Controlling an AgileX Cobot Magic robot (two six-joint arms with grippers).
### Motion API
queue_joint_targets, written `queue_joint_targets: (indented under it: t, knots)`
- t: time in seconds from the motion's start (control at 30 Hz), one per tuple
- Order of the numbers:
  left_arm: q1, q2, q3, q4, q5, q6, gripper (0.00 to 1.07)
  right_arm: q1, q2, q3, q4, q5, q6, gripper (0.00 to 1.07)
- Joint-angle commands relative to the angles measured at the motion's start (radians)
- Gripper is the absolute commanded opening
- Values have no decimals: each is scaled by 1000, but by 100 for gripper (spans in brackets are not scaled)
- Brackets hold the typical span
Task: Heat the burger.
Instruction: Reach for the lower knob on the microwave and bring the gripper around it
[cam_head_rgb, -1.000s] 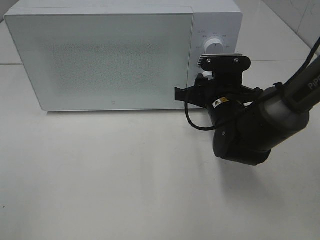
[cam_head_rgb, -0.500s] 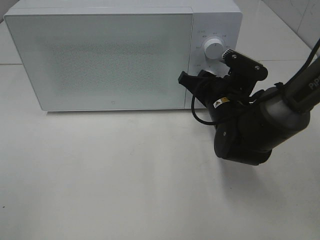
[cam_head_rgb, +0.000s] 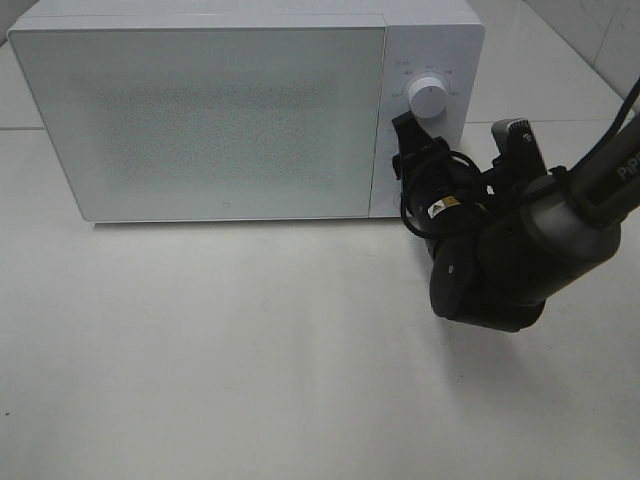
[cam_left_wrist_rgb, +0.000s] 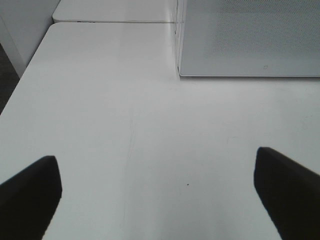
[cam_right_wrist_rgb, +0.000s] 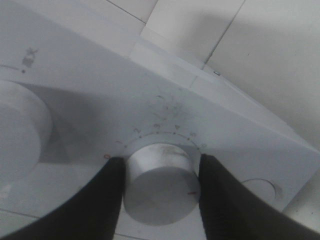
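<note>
The burger is out of view. The white microwave (cam_head_rgb: 200, 110) stands at the back of the table with its door shut. My right gripper (cam_head_rgb: 410, 152) is at the control panel and is shut on the lower knob (cam_right_wrist_rgb: 160, 182). In the right wrist view its fingers (cam_right_wrist_rgb: 105, 200) press on both sides of that knob. The knob's red mark sits near its lower right edge. The upper knob (cam_head_rgb: 428, 98) is free. My left gripper (cam_left_wrist_rgb: 157, 200) is open and empty above the bare table, in front of the microwave's left corner (cam_left_wrist_rgb: 250, 40).
The white table (cam_head_rgb: 200, 350) spreads out in front of the microwave. A table seam runs behind the microwave's left side (cam_left_wrist_rgb: 115, 21). The table's left edge (cam_left_wrist_rgb: 20, 85) drops off beside my left gripper.
My right wrist has rolled about a quarter turn clockwise while holding the lower knob, with the wrist camera mount swinging from above the gripper to its right. The left arm shows no earlier frames.
</note>
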Motion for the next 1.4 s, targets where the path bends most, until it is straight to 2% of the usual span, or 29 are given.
queue_joint_targets:
  t: [0.03, 0.67, 1.4]
  knots:
    - [-6, -24, 3, -6, -8, -4, 98, 2, -4, -13, -88, -87, 98, 10]
    - [-6, -24, 3, -6, -8, -4, 98, 2, -4, -13, -74, -53, 724, 10]
    - [-6, -24, 3, -6, -8, -4, 98, 2, -4, -13, -88, -45, 716, 17]
